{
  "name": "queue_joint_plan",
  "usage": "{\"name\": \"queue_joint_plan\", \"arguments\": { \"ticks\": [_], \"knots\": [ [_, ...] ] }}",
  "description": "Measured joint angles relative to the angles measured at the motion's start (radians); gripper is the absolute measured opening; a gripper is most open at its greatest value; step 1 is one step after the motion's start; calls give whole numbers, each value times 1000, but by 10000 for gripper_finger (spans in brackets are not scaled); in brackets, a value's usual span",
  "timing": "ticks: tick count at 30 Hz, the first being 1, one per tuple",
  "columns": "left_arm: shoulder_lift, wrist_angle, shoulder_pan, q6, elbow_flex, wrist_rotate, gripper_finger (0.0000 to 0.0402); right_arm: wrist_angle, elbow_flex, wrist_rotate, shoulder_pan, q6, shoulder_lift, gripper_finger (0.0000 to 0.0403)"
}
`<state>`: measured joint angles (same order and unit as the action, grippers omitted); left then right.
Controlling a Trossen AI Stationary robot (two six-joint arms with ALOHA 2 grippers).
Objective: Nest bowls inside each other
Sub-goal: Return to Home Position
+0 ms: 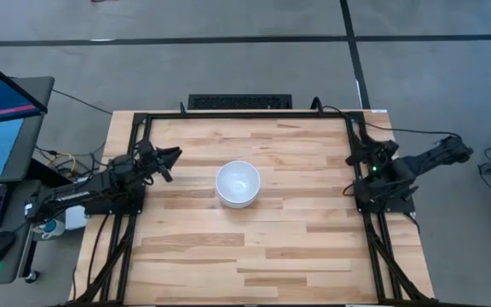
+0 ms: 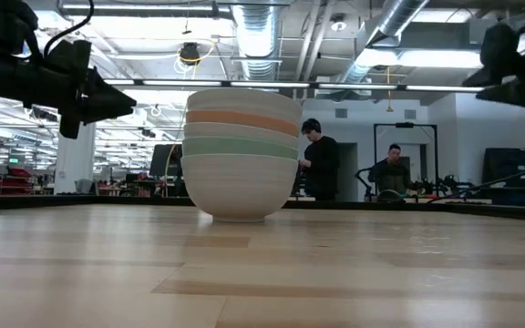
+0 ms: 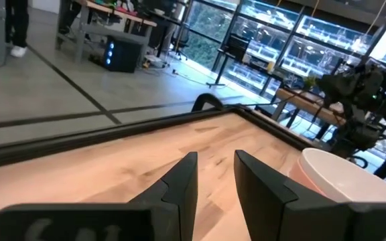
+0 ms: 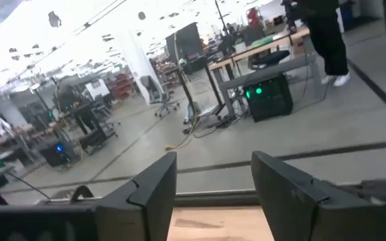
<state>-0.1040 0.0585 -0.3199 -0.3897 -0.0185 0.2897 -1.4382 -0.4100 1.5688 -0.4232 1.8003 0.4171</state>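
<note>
High view, left to right. Left tool [image 1: 170,159]: empty, fingers a narrow gap apart, at the left edge of the desk [image 1: 271,256], pointing toward the stack. Bowls [image 1: 238,183]: one nested stack at desk centre, white topmost; the low view shows orange and green bands below. Right tool [image 1: 358,156]: empty, fingers wider apart, at the right edge. We judge nesting complete; we would fold each arm outward, never across the stack.

We could read no text, label, brand, number or sign in any view. The monitor [image 1: 2,111] beside the table showed coloured bands and lines on its screen, but they were too small for us to make out as words or figures.
</note>
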Motion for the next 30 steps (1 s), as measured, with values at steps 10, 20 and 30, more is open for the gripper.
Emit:
{"name": "queue_joint_plan", "arguments": {
  "ticks": [10,20,30],
  "knots": [
    [0,0,0,5,-2,48,89,188,141,3,0,-13,18,214],
    [0,-1,0,81,-3,63,89,238,139,-55,47,-147,33,214],
    [0,2,0,91,-4,64,89,86,105,3,-6,-188,45,214]
  ]
}}
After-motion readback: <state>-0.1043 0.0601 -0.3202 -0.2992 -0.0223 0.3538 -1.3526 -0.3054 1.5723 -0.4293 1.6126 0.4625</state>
